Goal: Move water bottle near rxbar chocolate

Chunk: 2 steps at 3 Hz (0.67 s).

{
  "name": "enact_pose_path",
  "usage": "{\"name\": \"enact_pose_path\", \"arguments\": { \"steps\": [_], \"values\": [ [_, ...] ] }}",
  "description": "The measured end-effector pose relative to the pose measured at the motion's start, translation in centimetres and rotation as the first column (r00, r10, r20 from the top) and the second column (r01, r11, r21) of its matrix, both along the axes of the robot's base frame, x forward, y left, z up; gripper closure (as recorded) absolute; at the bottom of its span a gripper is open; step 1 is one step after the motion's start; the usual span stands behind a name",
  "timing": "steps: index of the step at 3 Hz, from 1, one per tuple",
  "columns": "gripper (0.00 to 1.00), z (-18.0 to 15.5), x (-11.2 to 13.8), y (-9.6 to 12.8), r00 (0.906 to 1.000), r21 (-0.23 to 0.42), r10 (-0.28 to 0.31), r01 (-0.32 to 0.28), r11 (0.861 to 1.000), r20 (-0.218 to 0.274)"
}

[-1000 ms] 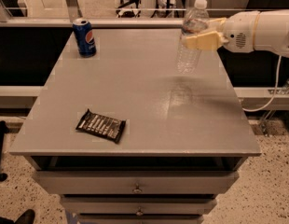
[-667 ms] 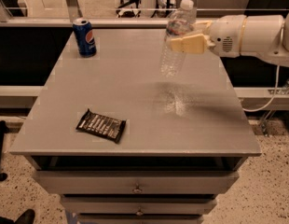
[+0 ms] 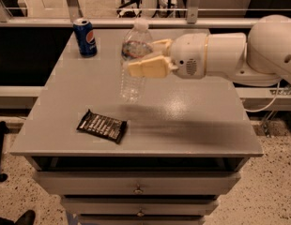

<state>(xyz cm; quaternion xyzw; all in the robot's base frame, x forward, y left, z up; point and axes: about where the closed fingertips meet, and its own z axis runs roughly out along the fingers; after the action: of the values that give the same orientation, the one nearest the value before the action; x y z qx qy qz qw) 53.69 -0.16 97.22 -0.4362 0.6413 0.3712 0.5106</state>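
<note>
Dark brown flat rectangular wrapped snack bar (image 3: 102,126), pale stripes: flat on grey table (image 3: 192,102) near front edge, nearer camera and left of end effector, apart from it. Cream two-finger end effector (image 3: 137,57) on white arm (image 3: 220,55) from right: clamped around middle of tall clear ribbed plastic water bottle (image 3: 131,86), white cap, upright, one finger in front, one behind. Blue cylindrical soda can (image 3: 85,37): upright, far left corner, beyond-left of end effector.

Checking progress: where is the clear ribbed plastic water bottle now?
The water bottle is held in the gripper over the grey table's middle, behind the dark-wrapped snack bar.
</note>
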Motion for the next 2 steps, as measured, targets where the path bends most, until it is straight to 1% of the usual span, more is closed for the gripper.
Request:
{"name": "enact_pose_path", "arguments": {
  "steps": [1,2],
  "values": [
    [1.0,-2.2,-1.6,2.1,0.9995,-0.036,0.031,-0.031,0.999,-0.01],
    [1.0,-3.7,-1.7,3.0,0.9994,-0.055,0.034,-0.033,0.998,0.005]
  ]
}}
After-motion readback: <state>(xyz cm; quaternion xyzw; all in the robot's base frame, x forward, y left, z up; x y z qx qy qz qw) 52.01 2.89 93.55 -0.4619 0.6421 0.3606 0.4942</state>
